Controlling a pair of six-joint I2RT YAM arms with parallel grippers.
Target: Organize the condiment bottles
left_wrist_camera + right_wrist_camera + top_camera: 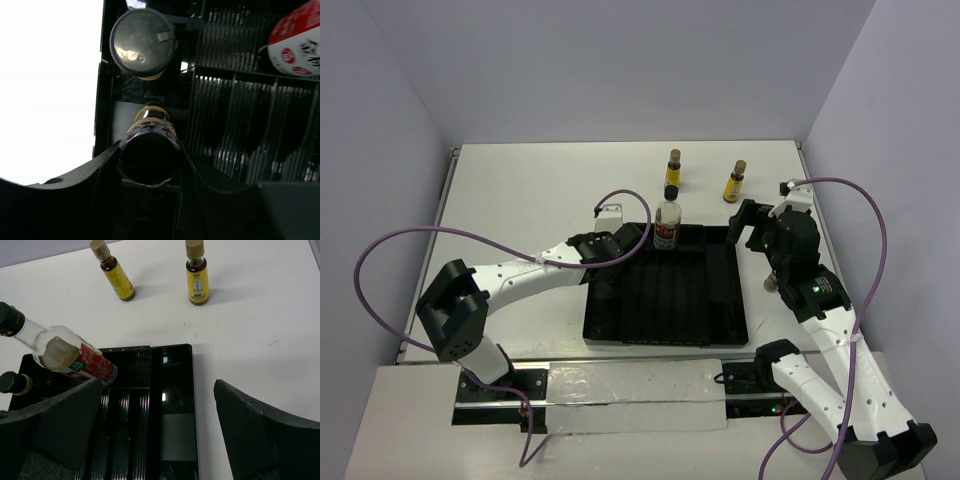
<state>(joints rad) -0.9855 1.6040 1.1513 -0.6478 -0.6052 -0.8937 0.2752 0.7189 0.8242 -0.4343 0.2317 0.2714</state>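
Here the left gripper (150,162) pinches a dark-lidded jar (150,150) in the black tray's (710,300) left channel, its arm stretched low and forward. The right gripper (157,435) gapes empty above the tray's far right corner; two yellow bottles (674,168) (735,182) stand beyond it.

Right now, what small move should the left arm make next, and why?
Probably open the left gripper and lift clear: the jar it grips looks already down in the tray's left channel, near a second jar. Whether it rests on the floor I cannot tell.
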